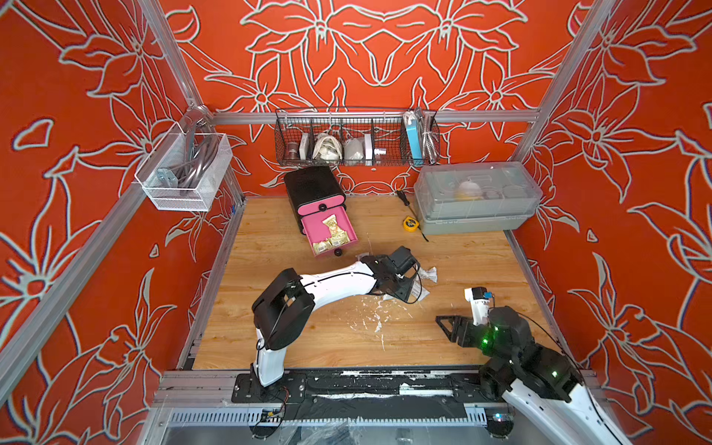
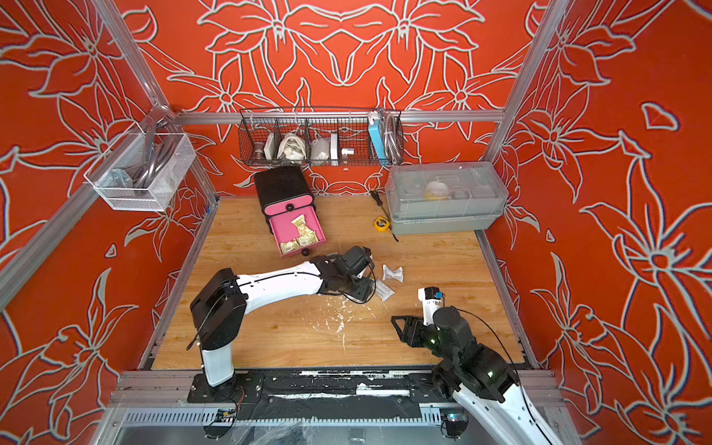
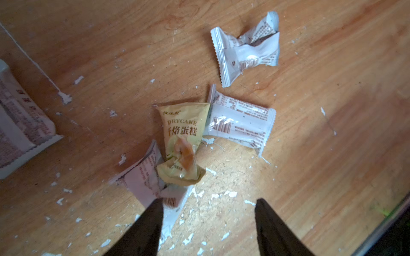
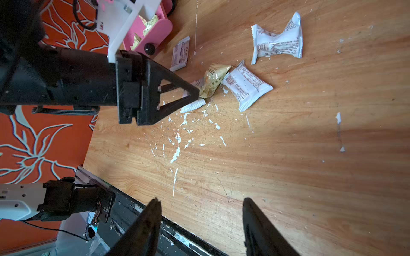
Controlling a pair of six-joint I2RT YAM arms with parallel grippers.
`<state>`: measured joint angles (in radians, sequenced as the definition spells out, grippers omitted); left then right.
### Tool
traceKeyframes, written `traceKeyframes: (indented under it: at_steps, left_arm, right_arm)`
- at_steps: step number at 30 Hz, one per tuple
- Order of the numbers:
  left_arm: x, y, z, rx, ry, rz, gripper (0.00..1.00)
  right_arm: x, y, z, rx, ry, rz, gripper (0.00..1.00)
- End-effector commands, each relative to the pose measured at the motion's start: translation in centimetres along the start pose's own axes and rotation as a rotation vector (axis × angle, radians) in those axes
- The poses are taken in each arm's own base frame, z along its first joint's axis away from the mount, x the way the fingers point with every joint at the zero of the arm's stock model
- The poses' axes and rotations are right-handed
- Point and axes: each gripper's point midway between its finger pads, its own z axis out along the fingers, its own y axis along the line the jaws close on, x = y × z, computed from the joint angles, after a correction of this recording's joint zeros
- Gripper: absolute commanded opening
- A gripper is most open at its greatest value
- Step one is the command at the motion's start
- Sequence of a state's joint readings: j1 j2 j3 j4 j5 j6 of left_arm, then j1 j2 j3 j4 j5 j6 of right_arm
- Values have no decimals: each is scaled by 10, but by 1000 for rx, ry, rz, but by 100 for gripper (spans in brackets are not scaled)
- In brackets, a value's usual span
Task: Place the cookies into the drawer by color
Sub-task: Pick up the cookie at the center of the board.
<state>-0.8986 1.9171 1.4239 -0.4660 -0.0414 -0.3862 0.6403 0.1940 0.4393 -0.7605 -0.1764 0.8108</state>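
Note:
The black drawer chest (image 1: 314, 188) stands at the back, its middle pink drawer (image 1: 311, 227) pulled out and holding yellow cookies (image 1: 333, 231). On the wood, one yellow cookie (image 3: 182, 141) lies across a white cookie (image 3: 142, 179), with two more white cookies (image 3: 241, 124) (image 3: 246, 48) just beyond. A further white one (image 3: 20, 133) lies nearer the drawer. My left gripper (image 3: 209, 201) hovers open over this cluster, one finger above the lower white packet, nothing between the jaws. My right gripper (image 4: 202, 200) is open and empty near the table's front edge.
A yellow tape measure (image 1: 410, 224) and a grey lidded box (image 1: 477, 196) sit at the back right. A wire basket (image 1: 356, 138) hangs on the back wall and a white mesh basket (image 1: 185, 169) on the left. White flecks dot the wood.

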Motion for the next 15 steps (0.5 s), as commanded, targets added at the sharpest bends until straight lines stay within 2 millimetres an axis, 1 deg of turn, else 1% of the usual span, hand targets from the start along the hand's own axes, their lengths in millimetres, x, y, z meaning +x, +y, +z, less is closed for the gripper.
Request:
traceKeyframes:
  at_steps: [1,3,5,8,9,12,15]
  left_arm:
    - [-2,12,9,-90,-1,17,61]
    - [-2,18,17,-131,-1,24,60]
    - [0,21,24,-149,11,34,54]
    - [4,19,34,-142,36,37,44]
    - [6,18,37,-136,48,36,40]
    - [10,16,44,-122,70,27,23]
    - [13,16,47,-122,81,16,5]
  right_arm:
    - [-2,-1,-2,5,-13,-1,62]
    - [0,-2,-3,19,8,-24,62]
    - [2,0,-1,16,28,-30,62]
    - [4,-1,2,23,44,-30,63]
    - [4,-2,3,26,43,-29,62]
    - [1,-1,3,21,31,-29,63]
    - [0,-1,2,23,24,-26,63]
